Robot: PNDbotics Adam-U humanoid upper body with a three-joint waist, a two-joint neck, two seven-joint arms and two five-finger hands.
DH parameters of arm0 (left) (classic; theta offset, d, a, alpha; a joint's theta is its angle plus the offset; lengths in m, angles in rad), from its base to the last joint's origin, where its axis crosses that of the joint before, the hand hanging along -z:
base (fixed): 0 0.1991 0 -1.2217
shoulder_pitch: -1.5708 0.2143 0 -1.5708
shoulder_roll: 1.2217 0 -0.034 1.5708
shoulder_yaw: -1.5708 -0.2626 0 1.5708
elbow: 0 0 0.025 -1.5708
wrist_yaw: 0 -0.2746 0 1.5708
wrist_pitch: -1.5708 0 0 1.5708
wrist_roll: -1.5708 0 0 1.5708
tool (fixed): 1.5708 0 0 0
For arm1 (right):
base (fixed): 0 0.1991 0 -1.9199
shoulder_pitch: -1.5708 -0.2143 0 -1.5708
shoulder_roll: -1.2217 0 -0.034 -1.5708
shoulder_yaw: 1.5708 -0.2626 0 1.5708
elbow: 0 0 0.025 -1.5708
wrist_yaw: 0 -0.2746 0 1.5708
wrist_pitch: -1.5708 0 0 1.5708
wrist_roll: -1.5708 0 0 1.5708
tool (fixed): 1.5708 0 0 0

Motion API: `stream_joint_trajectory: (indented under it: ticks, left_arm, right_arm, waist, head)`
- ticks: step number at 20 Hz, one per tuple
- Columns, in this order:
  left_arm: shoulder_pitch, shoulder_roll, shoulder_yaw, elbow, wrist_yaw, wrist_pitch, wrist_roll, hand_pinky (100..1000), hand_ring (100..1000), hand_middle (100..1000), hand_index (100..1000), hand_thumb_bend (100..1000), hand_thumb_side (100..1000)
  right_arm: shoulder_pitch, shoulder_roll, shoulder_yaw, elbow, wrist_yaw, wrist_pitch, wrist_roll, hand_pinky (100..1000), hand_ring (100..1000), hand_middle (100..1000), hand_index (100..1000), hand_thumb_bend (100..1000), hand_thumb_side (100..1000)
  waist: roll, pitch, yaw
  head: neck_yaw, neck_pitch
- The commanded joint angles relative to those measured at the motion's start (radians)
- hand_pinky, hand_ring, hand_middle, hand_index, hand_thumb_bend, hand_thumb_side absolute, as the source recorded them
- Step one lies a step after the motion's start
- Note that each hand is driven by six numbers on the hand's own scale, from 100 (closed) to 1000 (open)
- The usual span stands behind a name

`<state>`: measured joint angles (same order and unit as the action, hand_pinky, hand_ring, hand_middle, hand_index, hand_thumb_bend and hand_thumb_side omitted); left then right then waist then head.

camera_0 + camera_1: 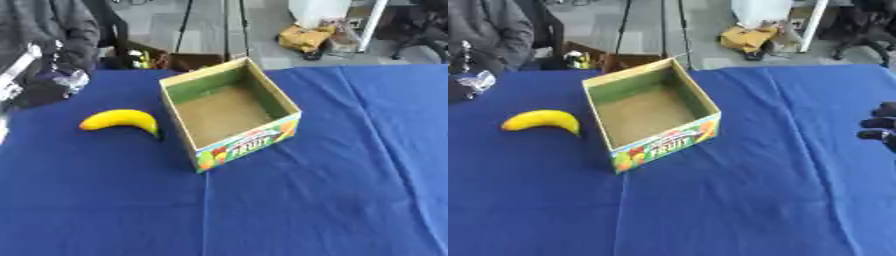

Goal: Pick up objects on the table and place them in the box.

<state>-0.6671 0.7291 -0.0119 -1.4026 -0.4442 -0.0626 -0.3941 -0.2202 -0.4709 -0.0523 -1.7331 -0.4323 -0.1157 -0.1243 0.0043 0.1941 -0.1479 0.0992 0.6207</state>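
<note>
Blue tablecloth (332, 200) bears curved yellow banana (121, 120); right hand (881, 125) indistinct, grip unclear.

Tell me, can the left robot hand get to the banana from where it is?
Probably yes. The left robot hand sits at the table's left edge, the banana lies in the open on the blue cloth nearby, and nothing lies between them. The box stands beyond the banana, to its right.
</note>
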Motion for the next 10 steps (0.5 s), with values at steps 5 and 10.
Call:
stream_joint_trajectory:
  ticks: [5,10]
  left_arm:
    - [-0.196,0.019,-0.064,0.254,-0.455,-0.236,-0.105,765,737,720,794,959,478]
    - [-0.281,-0.067,-0.055,0.431,-0.674,-0.286,-0.053,769,733,715,791,919,399]
  right_arm:
    - [-0.005,-0.029,0.005,-0.015,-0.005,0.003,0.013,558,590,576,648,100,607]
    - [-0.003,-0.027,0.011,-0.013,-0.011,0.005,0.019,558,590,576,648,100,606]
  waist:
    - [0.002,-0.028,-0.013]
    - [-0.002,-0.032,-0.025]
  head:
    - [0.007,-0.001]
    - [0.006,0.003]
